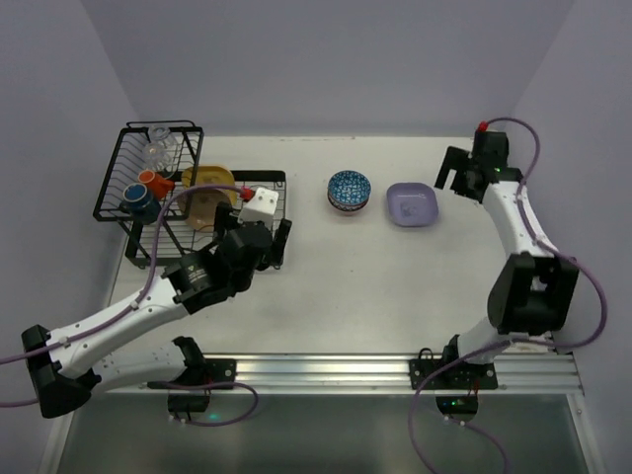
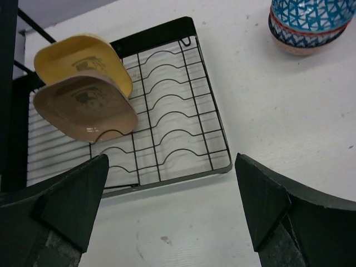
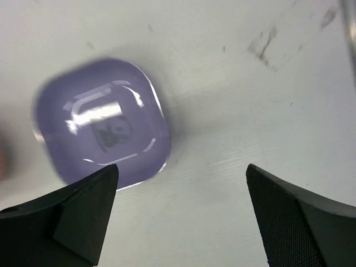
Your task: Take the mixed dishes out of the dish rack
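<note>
Dish rack (image 1: 126, 161): far left of table (image 1: 336, 286). Raised basket section holds clear glasses (image 1: 158, 148), orange mug (image 1: 150, 179) and dark mug (image 1: 138, 201). Yellow plate (image 1: 208, 178) and tan plate (image 1: 201, 203) stand on edge in the slotted tray.
Left gripper (image 2: 171, 161): jaws spread wide, empty, above the tray's near right corner.
Stacked bowls (image 1: 349, 190): centre of table.
Lavender plate (image 1: 412, 204): flat on table, right of the bowls.
Right gripper (image 3: 182, 167): jaws parted, grasping nothing, above the lavender plate's far right edge.
</note>
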### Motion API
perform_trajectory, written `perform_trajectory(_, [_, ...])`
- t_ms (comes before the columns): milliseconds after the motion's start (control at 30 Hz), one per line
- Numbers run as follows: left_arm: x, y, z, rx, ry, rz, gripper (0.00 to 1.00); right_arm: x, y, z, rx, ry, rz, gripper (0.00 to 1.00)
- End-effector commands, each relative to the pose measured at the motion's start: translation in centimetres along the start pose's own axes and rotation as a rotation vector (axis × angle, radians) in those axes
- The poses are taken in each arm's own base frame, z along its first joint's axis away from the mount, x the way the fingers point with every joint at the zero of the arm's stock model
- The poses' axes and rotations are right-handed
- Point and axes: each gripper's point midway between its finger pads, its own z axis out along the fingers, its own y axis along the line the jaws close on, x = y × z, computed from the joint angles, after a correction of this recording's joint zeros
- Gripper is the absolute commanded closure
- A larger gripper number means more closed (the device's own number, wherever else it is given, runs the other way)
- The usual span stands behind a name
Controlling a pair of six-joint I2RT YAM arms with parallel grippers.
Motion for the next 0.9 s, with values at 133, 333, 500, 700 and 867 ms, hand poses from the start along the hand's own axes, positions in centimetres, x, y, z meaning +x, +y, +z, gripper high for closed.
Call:
perform_trajectory(133, [-4.3, 1.4, 0.3, -0.214, -0.04, -0.574, 0.0, -2.7, 8.0, -20.8, -0.716, -0.534, 0.167, 0.01])
perform_trajectory(333, [-5.5, 3.7, 4.3, -0.338, -0.136, -0.878, 0.0, 5.9, 12.1, -24.9, -1.234, -0.426, 0.237, 0.01])
perform_trajectory(500, [-5.5, 6.0, 6.7, -0.556, -0.25, -1.01, 0.0, 10.5, 12.3, -23.6, -1.275, -0.246, 0.256, 0.01])
perform_trajectory(700, [-2.9, 6.8, 10.9, -0.8, -0.295, -0.921, 0.0, 12.4, 11.9, -24.2, -1.262, -0.231, 0.192, 0.01])
perform_trajectory(867, [0.2, 9.2, 13.7, -0.942, -0.244, -0.844, 0.05, 13.0, 11.5, -25.3, -1.242, -0.245, 0.14, 0.01])
